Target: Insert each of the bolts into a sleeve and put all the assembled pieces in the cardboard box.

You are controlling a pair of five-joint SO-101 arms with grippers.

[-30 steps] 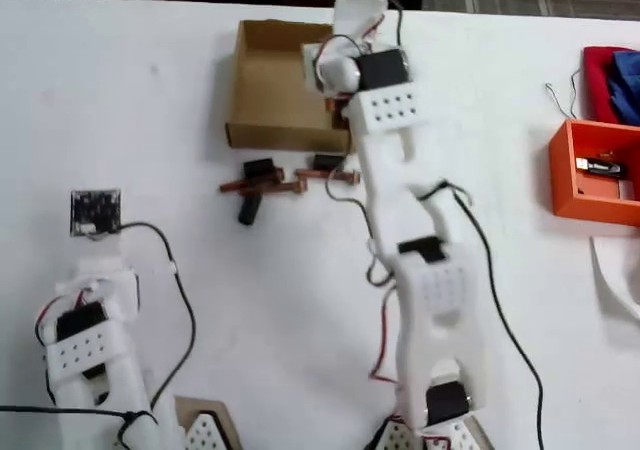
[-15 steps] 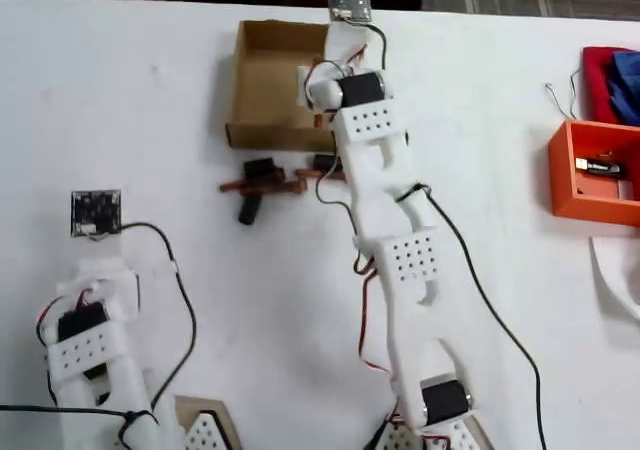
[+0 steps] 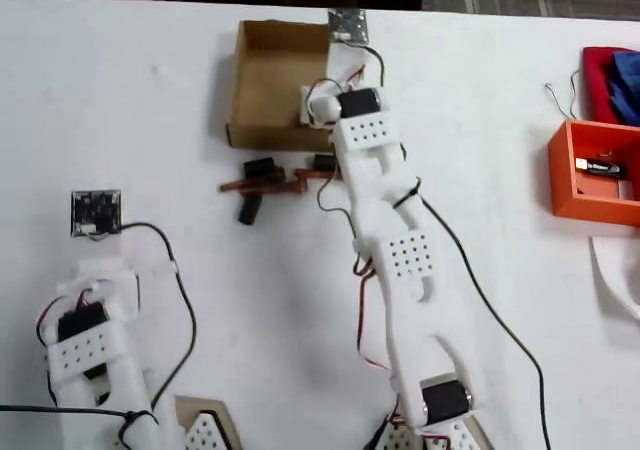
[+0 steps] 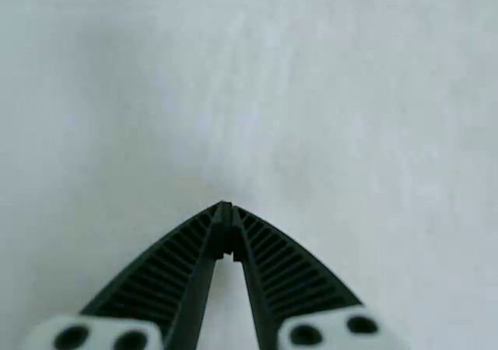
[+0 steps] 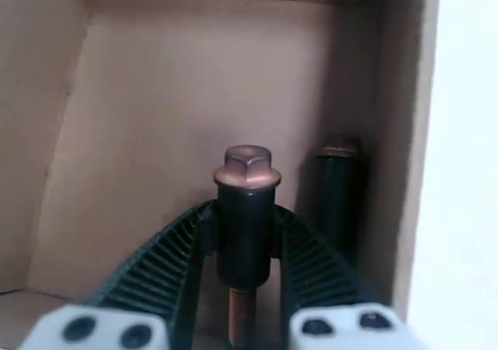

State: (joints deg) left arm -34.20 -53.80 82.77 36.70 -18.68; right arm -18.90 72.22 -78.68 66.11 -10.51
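My right gripper (image 5: 243, 210) is shut on a black sleeve (image 5: 243, 233) with a copper bolt (image 5: 247, 169) through it, held inside the cardboard box (image 5: 156, 93). A second assembled piece (image 5: 339, 190) lies against the box wall beside it. In the high view the right arm (image 3: 360, 140) stretches up to the right part of the cardboard box (image 3: 262, 80). In front of the box lie two crossing bolts with two loose sleeves beside them, and another bolt and sleeve (image 3: 318, 169) partly under the arm. My left gripper (image 4: 224, 214) is shut and holds nothing, over bare table.
An orange tray (image 3: 570, 175) holding a small black item stands at the right edge, with red and blue cloth (image 3: 612, 78) behind it. The left arm (image 3: 85, 335) sits folded at the near left. Cables trail beside both arms.
The right arm has swung left and straightened, carrying its held piece further over the box's right side. The left arm has not moved.
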